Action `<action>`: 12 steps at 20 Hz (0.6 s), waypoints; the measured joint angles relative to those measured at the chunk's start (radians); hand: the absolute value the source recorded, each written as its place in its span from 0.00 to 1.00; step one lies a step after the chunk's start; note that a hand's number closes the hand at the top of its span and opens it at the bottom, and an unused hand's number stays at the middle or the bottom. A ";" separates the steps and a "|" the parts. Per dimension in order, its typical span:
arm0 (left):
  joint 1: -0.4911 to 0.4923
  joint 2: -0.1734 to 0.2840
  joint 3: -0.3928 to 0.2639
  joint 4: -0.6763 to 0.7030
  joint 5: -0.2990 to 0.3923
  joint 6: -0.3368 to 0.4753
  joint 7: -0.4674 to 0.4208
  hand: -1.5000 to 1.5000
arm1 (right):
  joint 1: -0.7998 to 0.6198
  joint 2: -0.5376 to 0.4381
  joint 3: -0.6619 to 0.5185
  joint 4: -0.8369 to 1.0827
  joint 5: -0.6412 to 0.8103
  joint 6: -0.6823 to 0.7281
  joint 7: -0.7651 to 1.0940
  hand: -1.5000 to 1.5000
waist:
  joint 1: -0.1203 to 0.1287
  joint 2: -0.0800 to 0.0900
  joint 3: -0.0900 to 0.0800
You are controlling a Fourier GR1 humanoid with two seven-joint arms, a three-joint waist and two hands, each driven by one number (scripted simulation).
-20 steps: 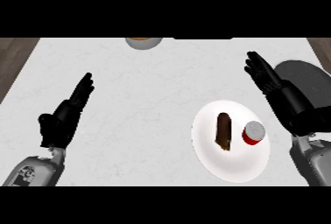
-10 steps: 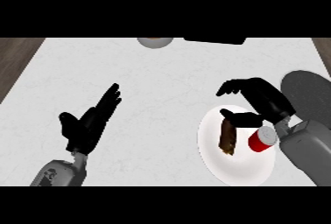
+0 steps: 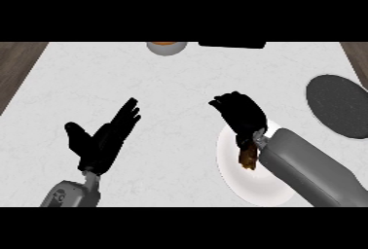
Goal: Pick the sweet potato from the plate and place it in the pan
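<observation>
The left hand (image 3: pixel 104 141) was held spread above the counter, while the right hand (image 3: pixel 241 114) curled down over the plate (image 3: pixel 233 170), poised to grasp the sweet potato (image 3: pixel 248 156) beneath its wrist, the pan (image 3: pixel 338 104) lying beyond.

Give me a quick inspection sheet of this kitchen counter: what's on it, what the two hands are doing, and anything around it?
Surface: pale marbled counter.
Job's things: sweet potato lies on the white plate, partly hidden by the right hand; dark round pan sits at the counter's right, nothing in it.
Clutter: small bowl with something orange at the far edge; a dark flat object beside it, cut off by the view.
Hands: right hand over the plate's far rim, fingers curled; whether it holds anything is hidden. Left hand open above the counter, holding nothing.
Cables: nothing seen.
Surroundings: brown wood floor at both far corners.
</observation>
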State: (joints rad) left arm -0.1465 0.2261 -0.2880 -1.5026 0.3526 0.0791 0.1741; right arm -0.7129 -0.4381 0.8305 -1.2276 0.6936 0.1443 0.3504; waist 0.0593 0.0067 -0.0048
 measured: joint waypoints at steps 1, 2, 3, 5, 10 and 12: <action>0.001 0.002 0.004 -0.001 0.005 -0.005 0.000 0.50 | -0.013 0.014 0.032 0.026 0.022 0.051 0.039 0.00 | 0.003 -0.001 -0.001; 0.001 0.001 0.003 0.000 0.005 -0.006 0.000 0.50 | -0.025 0.034 0.062 0.056 0.043 0.100 0.080 0.00 | 0.004 -0.001 -0.001; -0.001 -0.002 -0.001 0.001 0.005 -0.008 0.000 0.50 | -0.040 0.048 0.092 0.085 0.062 0.158 0.117 0.00 | 0.006 0.000 -0.002; 0.000 0.000 0.000 0.005 0.003 -0.009 0.001 0.50 | -0.068 0.094 0.147 0.134 0.094 0.276 0.200 0.00 | 0.008 -0.002 -0.003; 0.009 -0.008 0.000 0.003 0.003 -0.008 -0.005 0.50 | -0.124 0.263 0.200 0.285 0.111 0.554 0.388 0.00 | -0.001 -0.004 -0.001; 0.005 -0.009 0.002 0.005 -0.001 -0.004 -0.004 0.50 | -0.130 0.326 0.201 0.360 0.101 0.640 0.437 0.00 | -0.006 -0.003 0.000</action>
State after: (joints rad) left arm -0.1415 0.2170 -0.2861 -1.4976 0.3516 0.0748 0.1704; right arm -0.8430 -0.1125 1.0313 -0.8679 0.7950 0.7844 0.7876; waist 0.0534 0.0038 -0.0049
